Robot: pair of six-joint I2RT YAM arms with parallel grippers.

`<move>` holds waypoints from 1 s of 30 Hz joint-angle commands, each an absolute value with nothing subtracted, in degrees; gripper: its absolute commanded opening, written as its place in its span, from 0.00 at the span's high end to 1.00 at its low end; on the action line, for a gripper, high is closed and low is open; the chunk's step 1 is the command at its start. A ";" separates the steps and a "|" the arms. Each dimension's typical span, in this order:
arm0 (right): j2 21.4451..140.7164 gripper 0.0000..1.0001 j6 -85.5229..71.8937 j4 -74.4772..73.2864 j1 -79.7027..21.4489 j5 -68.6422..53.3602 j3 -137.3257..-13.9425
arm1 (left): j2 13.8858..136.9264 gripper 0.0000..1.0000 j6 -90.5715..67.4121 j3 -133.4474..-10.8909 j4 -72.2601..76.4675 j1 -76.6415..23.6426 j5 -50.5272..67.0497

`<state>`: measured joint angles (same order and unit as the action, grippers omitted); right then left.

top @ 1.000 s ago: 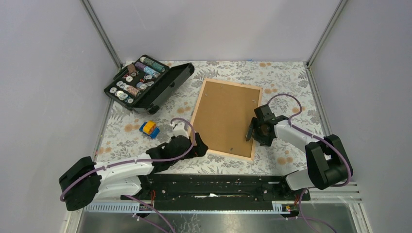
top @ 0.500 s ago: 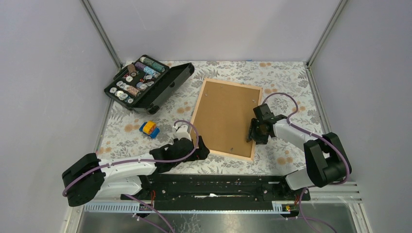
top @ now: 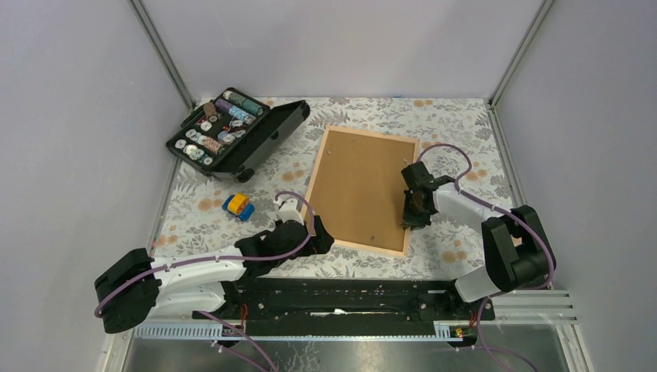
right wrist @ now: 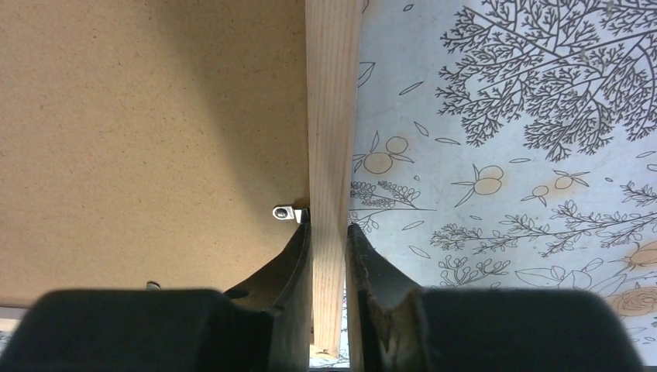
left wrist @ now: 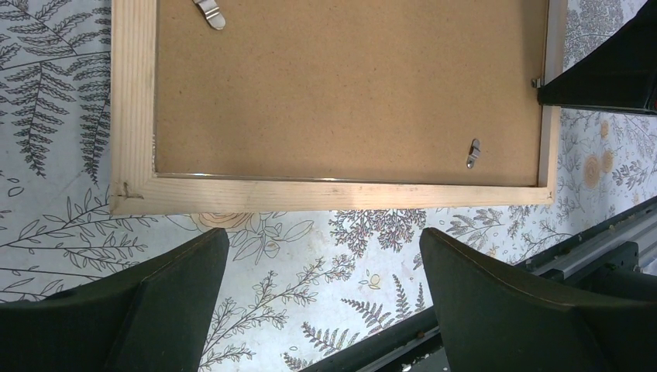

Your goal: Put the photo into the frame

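1. Plainly, the right gripper (right wrist: 328, 232) is clamped on the frame (right wrist: 333, 116). One finger presses the inner face of the pale right rail and the other the outer face, right beside a small metal clip (right wrist: 287, 212).
2. Over on the left, the left gripper (left wrist: 321, 240) has its jaws spread wide with nothing between them. It hovers above the patterned tablecloth (left wrist: 372, 232), just near of the frame's near rail and by its left corner, apart from the wood.
3. Around both grippers, the frame lies flat and back-up in the middle of the table, slightly skewed. The brown backing board (left wrist: 349, 85) sits inside its rails.
4. Nowhere in any view does the photo show. Whether it lies under the board cannot be told.
5. Farther out, at the far left, an open black case (top: 236, 132) and a small blue and yellow toy (top: 238, 206) sit well apart from the frame.
6. Judging by this, the step in hand is taking hold of the frame by its right rail, probably to work the small metal clip beside it.
7. Next, the pinch on that thin rail opens again while the frame stays flat on the table. The left gripper is well placed to steady the near-left corner. If the clips are not turned home, the board could slide out.
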<state>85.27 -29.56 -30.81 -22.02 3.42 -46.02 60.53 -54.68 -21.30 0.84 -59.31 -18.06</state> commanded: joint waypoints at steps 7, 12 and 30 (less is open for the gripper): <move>81.34 0.54 -26.04 -34.88 -22.32 2.37 -49.85 | 58.60 0.01 -53.27 -23.61 2.02 -60.48 -18.59; 77.90 0.25 -26.64 -32.49 -22.28 -1.96 -47.90 | 58.52 0.01 -50.24 -26.50 0.69 -60.59 -18.01; 84.85 0.10 -29.72 -25.25 -22.15 2.46 -47.36 | 70.37 0.01 -46.67 -37.75 -13.03 -53.48 -30.87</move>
<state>83.79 -29.65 -27.14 -22.02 2.35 -47.37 67.35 -47.51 -36.38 -12.21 -56.03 -30.28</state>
